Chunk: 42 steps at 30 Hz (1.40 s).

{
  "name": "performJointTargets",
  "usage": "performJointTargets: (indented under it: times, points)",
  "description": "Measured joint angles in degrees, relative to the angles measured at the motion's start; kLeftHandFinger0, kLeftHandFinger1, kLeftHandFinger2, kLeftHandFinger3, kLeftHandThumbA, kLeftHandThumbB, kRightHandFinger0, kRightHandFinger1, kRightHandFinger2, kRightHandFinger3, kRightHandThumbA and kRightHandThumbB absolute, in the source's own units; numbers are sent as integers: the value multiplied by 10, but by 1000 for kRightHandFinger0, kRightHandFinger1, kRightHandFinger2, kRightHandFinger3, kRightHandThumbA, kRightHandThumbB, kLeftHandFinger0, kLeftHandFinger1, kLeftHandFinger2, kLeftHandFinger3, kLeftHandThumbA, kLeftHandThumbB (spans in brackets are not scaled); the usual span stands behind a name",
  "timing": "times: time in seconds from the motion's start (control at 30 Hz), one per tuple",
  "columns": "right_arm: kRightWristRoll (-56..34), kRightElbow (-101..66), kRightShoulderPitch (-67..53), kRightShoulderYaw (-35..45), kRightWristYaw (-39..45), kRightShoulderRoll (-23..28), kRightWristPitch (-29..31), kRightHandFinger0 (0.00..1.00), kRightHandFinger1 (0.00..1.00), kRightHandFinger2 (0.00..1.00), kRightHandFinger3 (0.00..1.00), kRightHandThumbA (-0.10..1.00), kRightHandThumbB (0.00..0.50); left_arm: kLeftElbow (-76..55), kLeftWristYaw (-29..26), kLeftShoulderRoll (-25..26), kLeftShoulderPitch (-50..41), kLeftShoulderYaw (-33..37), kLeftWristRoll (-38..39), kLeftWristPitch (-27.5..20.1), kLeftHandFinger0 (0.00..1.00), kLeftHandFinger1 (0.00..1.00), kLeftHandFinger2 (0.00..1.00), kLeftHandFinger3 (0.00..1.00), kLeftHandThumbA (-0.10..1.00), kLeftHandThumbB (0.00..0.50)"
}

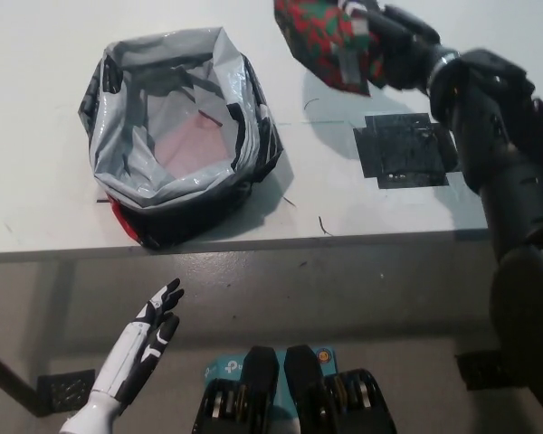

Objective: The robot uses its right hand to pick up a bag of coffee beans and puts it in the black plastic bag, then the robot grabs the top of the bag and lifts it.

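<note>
White surface [54, 54] carries everything. Above it the right robot hand [385, 45] clasps the coffee bean bag [321, 41] in the air, clear of the surface, likely for carrying leftward to the black plastic bag [176, 136], gaping nearby. Left robot hand [149, 334] idles low, fingers spread.

plastic bag [176, 136] sits on table [45, 208], coffee bag [330, 41] up right.

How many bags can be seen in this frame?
2. The coffee bean bag is held up by the right hand at top right; the open black plastic bag stands on the table, left of it.
</note>
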State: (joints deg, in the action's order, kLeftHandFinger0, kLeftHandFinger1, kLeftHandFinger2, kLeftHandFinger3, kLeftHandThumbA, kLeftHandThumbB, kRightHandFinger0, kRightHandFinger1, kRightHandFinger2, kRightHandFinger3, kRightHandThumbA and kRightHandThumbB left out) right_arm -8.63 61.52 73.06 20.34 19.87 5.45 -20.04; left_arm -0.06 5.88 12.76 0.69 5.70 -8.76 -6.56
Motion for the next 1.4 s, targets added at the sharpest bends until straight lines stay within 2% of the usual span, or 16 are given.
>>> performJointTargets:
  times: [0.07, 0.13, 0.17, 0.2, 0.3, 0.43, 0.5, 0.7, 0.77, 0.83, 0.93, 1.0, 1.1, 1.17, 1.2, 1.4]
  points:
    - [0, -1, 11, -4, -4, -4, -5, 0, 346, 770, 900, -100, 152, 1, 0, 0, 0, 0, 0, 0, 1000, 1000, 1000, 1000, 1000, 249]
    - [0, -2, 27, -13, -10, -13, -11, 0, 343, 785, 884, -100, 164, 1, 0, 0, 0, 0, 0, -1, 1000, 1000, 1000, 1000, 1000, 244]
    - [1, -2, 36, -19, -15, -19, -15, 0, 346, 788, 834, -100, 166, 2, 0, 0, 0, 1, 1, -1, 1000, 1000, 1000, 1000, 1000, 242]
    - [1, -2, 44, -25, -20, -24, -17, 0, 342, 782, 712, -100, 169, 2, 0, 0, -1, 1, 1, -1, 1000, 1000, 1000, 1000, 1000, 249]
    - [3, 6, 58, -38, -29, -34, -18, 0, 321, 748, 606, -100, 168, 2, 0, 0, -3, 2, 1, -2, 1000, 1000, 1000, 1000, 1000, 255]
    - [9, 21, 78, -69, -37, -56, -18, 0, 376, 802, 697, -100, 199, 2, 0, 0, -5, 3, 0, -4, 1000, 1000, 1000, 1000, 1000, 261]
    - [12, 28, 83, -81, -40, -65, -17, 0, 365, 773, 622, -100, 214, 2, 0, 0, -5, 4, -1, -4, 1000, 1000, 1000, 1000, 1000, 252]
    - [42, 64, 92, -154, -45, -83, -1, 48, 449, 780, 653, -100, 200, 2, 0, 1, -5, 9, -3, -9, 1000, 1000, 1000, 1000, 1000, 242]
    - [53, 70, 92, -177, -45, -86, 8, 41, 443, 743, 641, -100, 201, 2, 0, 1, -5, 10, -5, -12, 1000, 1000, 1000, 1000, 1000, 247]
    - [62, 77, 93, -194, -45, -87, 15, 2, 409, 683, 580, -100, 198, 2, 0, 1, -4, 11, -5, -14, 1000, 1000, 1000, 1000, 1000, 245]
    - [82, 93, 97, -230, -45, -89, 32, 0, 372, 647, 592, -100, 186, 2, 0, 1, -1, 13, -7, -15, 1000, 1000, 1000, 1000, 1000, 245]
    - [92, 104, 102, -246, -45, -89, 41, 0, 352, 623, 585, -100, 200, 2, 0, 2, 1, 14, -8, -15, 1000, 1000, 1000, 1000, 1000, 245]
    - [105, 110, 105, -266, -45, -90, 55, 0, 358, 656, 633, -100, 197, 2, 1, 2, 4, 14, -9, -15, 1000, 1000, 1000, 1000, 1000, 239]
    - [113, 114, 106, -275, -46, -91, 63, 3, 409, 712, 682, -100, 186, 2, 1, 2, 5, 15, -9, -15, 1000, 1000, 1000, 1000, 1000, 232]
    - [116, 116, 106, -278, -46, -91, 65, 1, 385, 698, 675, -100, 186, 2, 1, 2, 6, 15, -10, -15, 1000, 1000, 1000, 1000, 1000, 216]
    - [133, 117, 105, -296, -47, -95, 79, 0, 331, 678, 657, -100, 199, 2, 3, 6, 11, 19, -13, -17, 1000, 1000, 1000, 1000, 1000, 210]
